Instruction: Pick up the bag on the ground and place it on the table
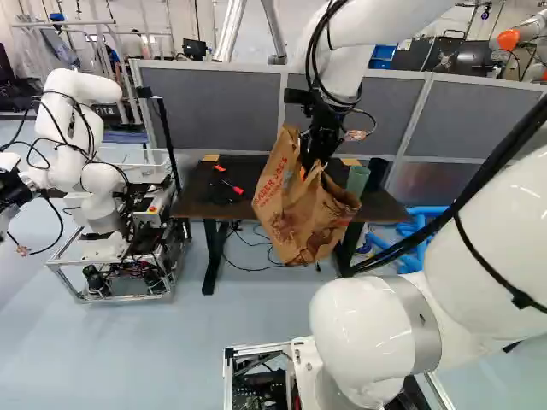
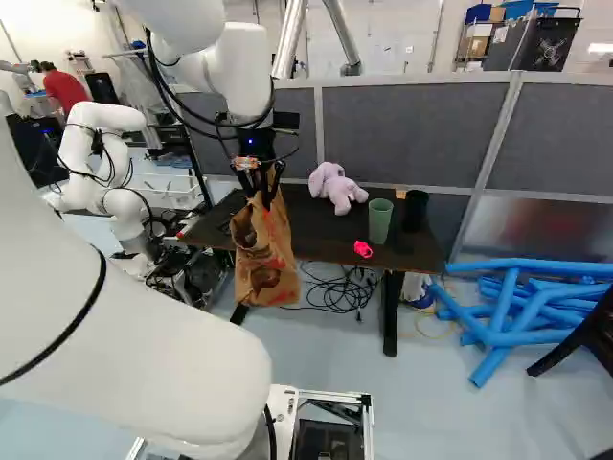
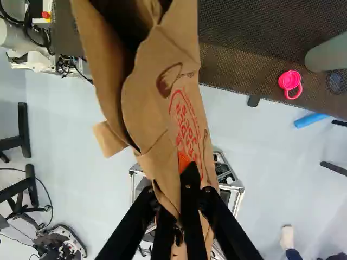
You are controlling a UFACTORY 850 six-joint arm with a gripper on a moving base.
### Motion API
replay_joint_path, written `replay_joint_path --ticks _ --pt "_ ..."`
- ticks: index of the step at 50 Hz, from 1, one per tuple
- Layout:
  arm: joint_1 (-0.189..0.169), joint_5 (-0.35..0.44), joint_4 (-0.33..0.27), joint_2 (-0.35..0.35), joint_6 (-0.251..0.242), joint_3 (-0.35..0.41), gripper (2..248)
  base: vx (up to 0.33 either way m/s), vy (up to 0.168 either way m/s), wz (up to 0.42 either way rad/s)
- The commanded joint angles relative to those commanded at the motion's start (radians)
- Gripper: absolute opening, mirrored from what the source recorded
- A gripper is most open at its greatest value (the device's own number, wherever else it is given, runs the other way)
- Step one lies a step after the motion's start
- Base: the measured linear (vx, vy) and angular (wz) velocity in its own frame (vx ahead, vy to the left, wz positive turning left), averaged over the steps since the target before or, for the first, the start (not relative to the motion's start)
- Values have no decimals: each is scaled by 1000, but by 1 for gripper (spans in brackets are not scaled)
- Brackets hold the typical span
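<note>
A dark, rectangular bench (image 2: 316,238) with black legs stands ahead. Before its near edge, toward the left corner, a brown paper bag (image 2: 264,259) with red print hangs clear of the floor. The black two-finger gripper (image 2: 265,196) has its fingers clenched on the bag. A lilac plush toy (image 2: 335,188) lies toward the bench's far edge, a green tapered cup (image 2: 379,220) stands toward its right edge, and a small pink plastic cup (image 2: 363,249) sits by the near edge.
</note>
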Motion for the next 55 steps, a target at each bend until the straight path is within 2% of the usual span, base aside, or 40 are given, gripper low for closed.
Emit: replay_joint_path --ticks 31,55 --pt "0 0 0 0 0 0 21 127 -38 -9" --pt "1 -2 0 -14 0 -12 21 0 1 2"
